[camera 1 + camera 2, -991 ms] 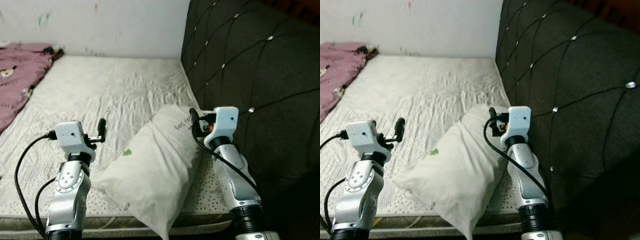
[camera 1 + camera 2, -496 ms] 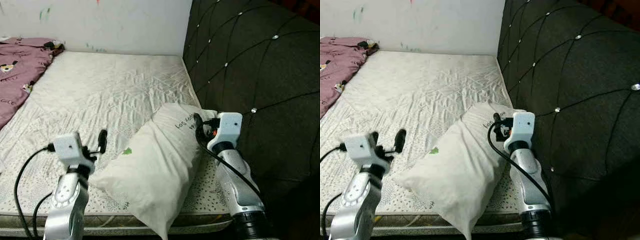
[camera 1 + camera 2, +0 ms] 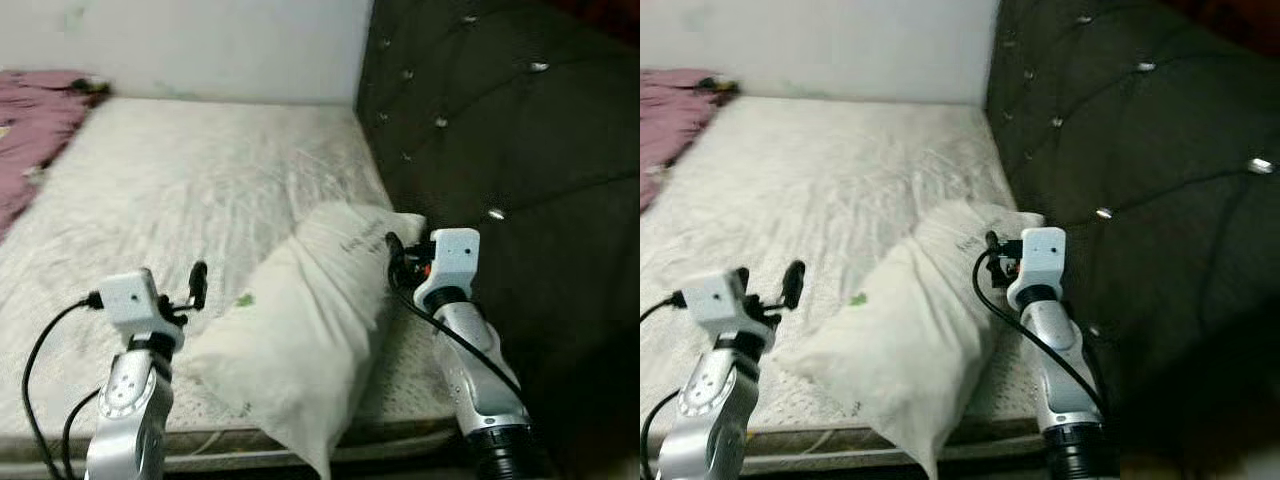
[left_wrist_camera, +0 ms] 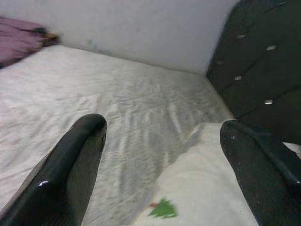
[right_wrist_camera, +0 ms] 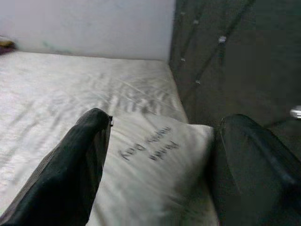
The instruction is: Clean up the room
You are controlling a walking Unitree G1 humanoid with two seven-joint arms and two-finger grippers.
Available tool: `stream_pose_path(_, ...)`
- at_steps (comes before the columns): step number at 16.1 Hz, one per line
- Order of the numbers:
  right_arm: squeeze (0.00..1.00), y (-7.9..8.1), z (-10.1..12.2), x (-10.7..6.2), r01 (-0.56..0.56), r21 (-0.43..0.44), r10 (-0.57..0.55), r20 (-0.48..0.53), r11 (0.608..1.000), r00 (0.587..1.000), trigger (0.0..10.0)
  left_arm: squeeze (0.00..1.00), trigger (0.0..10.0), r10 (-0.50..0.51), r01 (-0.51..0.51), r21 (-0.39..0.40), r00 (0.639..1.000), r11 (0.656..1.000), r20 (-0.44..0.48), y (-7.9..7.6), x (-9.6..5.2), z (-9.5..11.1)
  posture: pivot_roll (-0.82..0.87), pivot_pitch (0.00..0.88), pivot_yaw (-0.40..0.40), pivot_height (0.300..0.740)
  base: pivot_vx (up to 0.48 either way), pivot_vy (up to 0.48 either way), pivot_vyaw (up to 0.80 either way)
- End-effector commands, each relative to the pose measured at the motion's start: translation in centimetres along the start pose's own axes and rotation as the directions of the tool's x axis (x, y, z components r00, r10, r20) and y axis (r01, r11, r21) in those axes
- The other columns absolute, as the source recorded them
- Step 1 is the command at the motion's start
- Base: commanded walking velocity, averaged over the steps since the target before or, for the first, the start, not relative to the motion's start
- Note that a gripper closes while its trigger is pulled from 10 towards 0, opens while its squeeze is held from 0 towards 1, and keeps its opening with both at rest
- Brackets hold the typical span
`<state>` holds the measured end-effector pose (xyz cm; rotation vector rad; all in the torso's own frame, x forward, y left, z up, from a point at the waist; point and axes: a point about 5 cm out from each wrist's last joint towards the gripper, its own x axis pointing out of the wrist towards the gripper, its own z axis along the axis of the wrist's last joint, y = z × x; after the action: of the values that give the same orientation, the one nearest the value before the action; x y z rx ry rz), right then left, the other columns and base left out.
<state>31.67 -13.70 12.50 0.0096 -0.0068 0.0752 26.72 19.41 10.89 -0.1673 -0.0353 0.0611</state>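
A white pillow (image 3: 310, 330) with a small green mark and dark lettering lies slanted at the near right corner of the bare mattress (image 3: 200, 180). Its upper end rests against the dark tufted headboard (image 3: 500, 130). My right gripper (image 5: 160, 155) is open, hovering over the pillow's lettered upper end (image 5: 150, 146) by the headboard. One of its fingers (image 3: 392, 250) shows black against the pillow. My left gripper (image 4: 162, 155) is open too, held just left of the pillow's lower half, one finger (image 3: 198, 283) standing up above the mattress.
A pink blanket (image 3: 30, 120) lies bunched at the far left of the bed. A white wall (image 3: 200, 40) runs behind the mattress. The headboard closes off the right side. The bed's front edge (image 3: 230, 440) runs just below my arms.
The camera has shifted a little and the picture has blurred. Both grippers stay open beside the pillow, and the pillow lies as before.
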Motion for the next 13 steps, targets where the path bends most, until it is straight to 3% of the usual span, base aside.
stream_pose_path(1, 0.0, -0.4, -0.1, 0.0, 0.015, -0.013, -0.015, -0.005, 1.0, 1.0, 10.0, 0.0, 10.0, -0.017, 0.017, 0.01, 1.0, 1.0, -0.024, -0.5, 0.1, -0.4, 0.03, 0.042, -0.072, 0.74, 0.0, 0.0, 0.0)
stream_pose_path(3, 0.0, -0.4, -0.1, 0.1, 0.013, -0.022, -0.013, -0.004, 1.0, 1.0, 10.0, 0.0, 10.0, -0.026, 0.028, 0.066, 0.999, 0.997, -0.034, -1.1, 0.2, -0.5, 0.03, 0.04, -0.073, 0.74, 0.0, 0.0, 0.0)
stream_pose_path(5, 0.0, -0.3, -0.3, 0.2, 0.015, -0.011, -0.015, -0.018, 1.0, 1.0, 10.0, 0.0, 10.0, -0.045, 0.045, 0.032, 0.999, 0.998, -0.022, -1.7, 0.3, -0.2, 0.03, 0.037, -0.071, 0.74, 0.0, 0.0, -0.4)
stream_pose_path(13, 0.0, 0.6, -0.4, 0.0, -0.034, 0.01, 0.035, -0.012, 0.999, 0.999, 10.0, 0.0, 10.0, -0.018, 0.02, 0.078, 1.0, 0.997, -0.016, -1.4, 0.5, -0.1, 0.03, 0.048, -0.064, 0.74, 0.0, 0.0, 0.0)
